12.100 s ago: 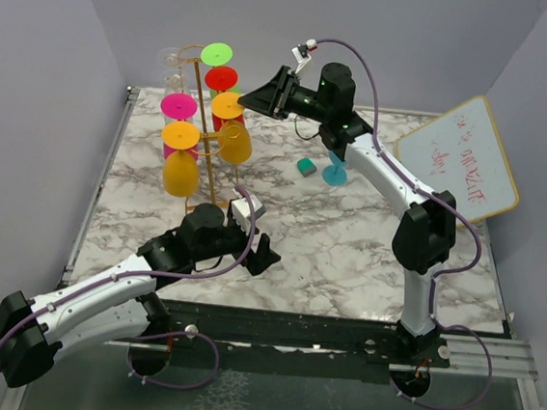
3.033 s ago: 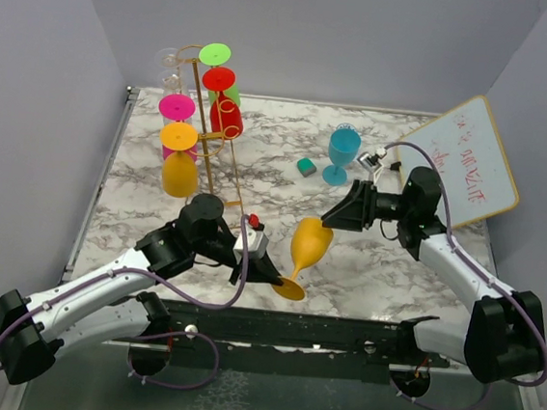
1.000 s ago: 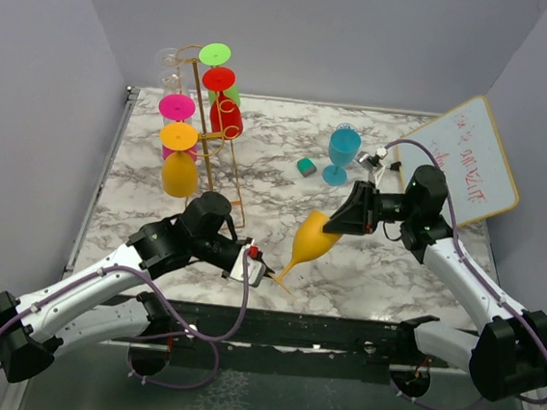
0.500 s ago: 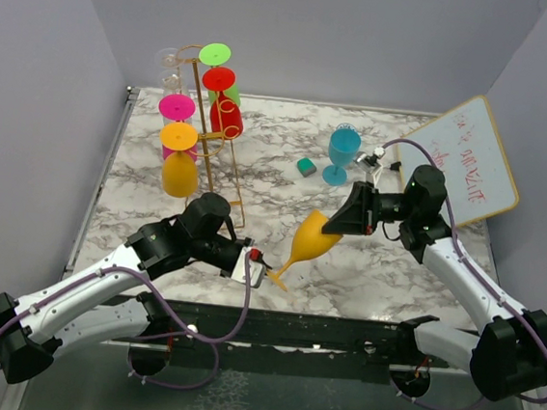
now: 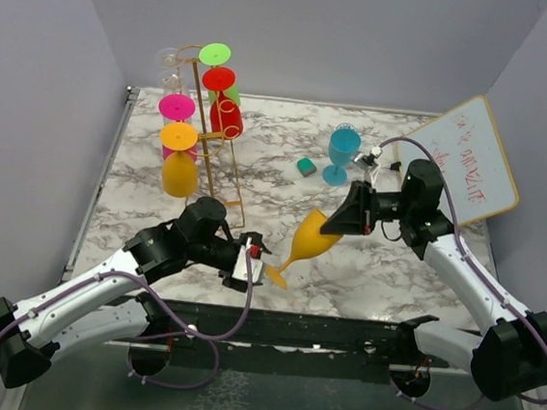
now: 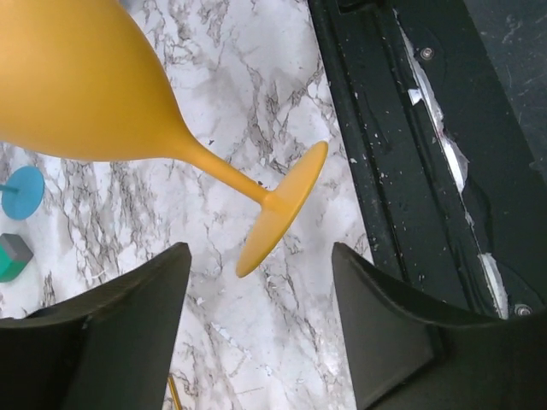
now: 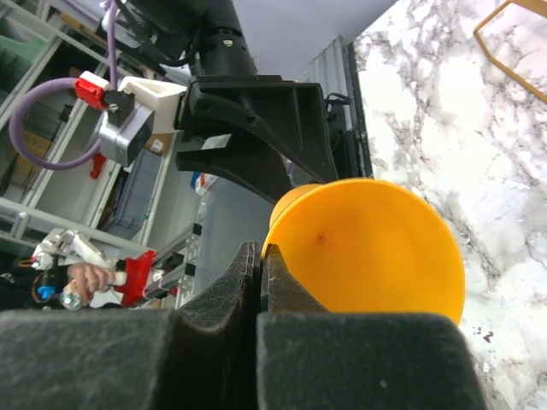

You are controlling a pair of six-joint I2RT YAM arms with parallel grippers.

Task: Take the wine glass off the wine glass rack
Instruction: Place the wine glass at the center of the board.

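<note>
An orange wine glass (image 5: pixel 309 238) hangs tilted over the marble table (image 5: pixel 393 270), its foot (image 5: pixel 276 275) pointing toward the front edge. My right gripper (image 5: pixel 338 221) is shut on its rim; in the right wrist view the closed fingers (image 7: pixel 244 282) pinch the rim of the bowl (image 7: pixel 376 248). My left gripper (image 5: pixel 260 260) is open and empty. In its wrist view the foot (image 6: pixel 282 209) sits just ahead of the spread fingertips (image 6: pixel 162 273), not touched. The gold wine glass rack (image 5: pixel 205 111) stands at the back left, away from both grippers.
The rack holds several glasses: green (image 5: pixel 216 54), red (image 5: pixel 223 79), pink (image 5: pixel 178 108), orange (image 5: pixel 180 172) and a clear one (image 5: pixel 171 59). A teal glass (image 5: pixel 342 154) and a small green block (image 5: pixel 305 166) stand mid-table. A whiteboard (image 5: pixel 467 156) leans at the right. A black rail (image 6: pixel 402 171) runs along the front edge.
My left gripper has edged a little up and toward the front edge, still open. My right gripper has moved down and toward the front right, and now holds the tilted glass.
</note>
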